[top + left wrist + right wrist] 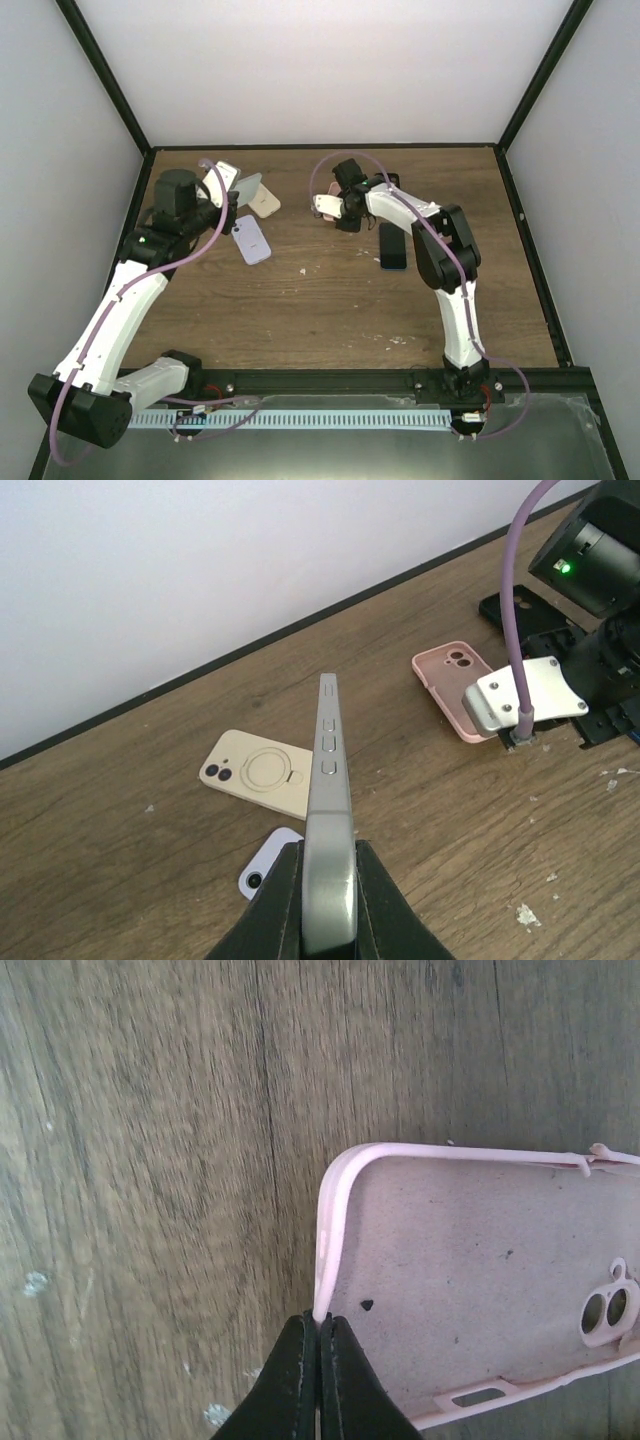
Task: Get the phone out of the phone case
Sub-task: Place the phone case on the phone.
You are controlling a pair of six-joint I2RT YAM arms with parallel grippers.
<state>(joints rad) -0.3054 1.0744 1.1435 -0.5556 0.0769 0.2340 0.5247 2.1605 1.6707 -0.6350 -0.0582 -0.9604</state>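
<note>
Matt brown wood grain on the tabletop (150, 1160), kinda scuffed with pale flecks. The pink phone case (470, 1270) looks like soft matt silicone, dusty inside. Edge of the phone (331, 810) is smooth satin grey metal, and the cream case (255, 773) is matt too.

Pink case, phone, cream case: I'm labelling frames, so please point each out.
pink case (480, 1260), right wrist view, its bare inner back.
phone (330, 780), left wrist view, side edge with buttons.
cream case (265, 772), left wrist view, the ring on its back.

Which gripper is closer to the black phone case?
Right. The right gripper, pinching a pink case, sits near the black case; the left gripper, holding a phone, is farther left.
</note>
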